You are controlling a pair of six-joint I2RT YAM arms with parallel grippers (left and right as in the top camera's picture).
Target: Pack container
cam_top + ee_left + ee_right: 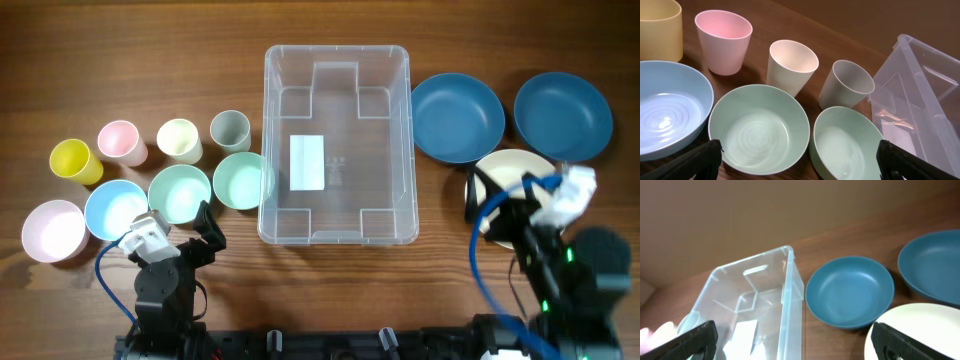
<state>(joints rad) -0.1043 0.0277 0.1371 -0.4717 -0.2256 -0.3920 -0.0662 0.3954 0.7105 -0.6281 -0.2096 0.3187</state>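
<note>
The clear rectangular container (380,150) stands mid-table with only a white label (307,162) on its base. It also shows in the left wrist view (920,100) and the right wrist view (792,295). My left gripper (185,228) is open and empty, low at the front left, just in front of two green bowls (759,127) (847,140); its fingers (800,167) frame them. My right gripper (500,205) is open and empty over the near edge of a cream bowl (520,170), right of the container, its fingers (800,347) wide apart.
Left of the container are a light blue bowl (116,209), a pink bowl (53,231) and yellow (75,160), pink (122,142), cream (179,140) and grey (230,130) cups. Two dark blue bowls (457,117) (563,115) sit to the right.
</note>
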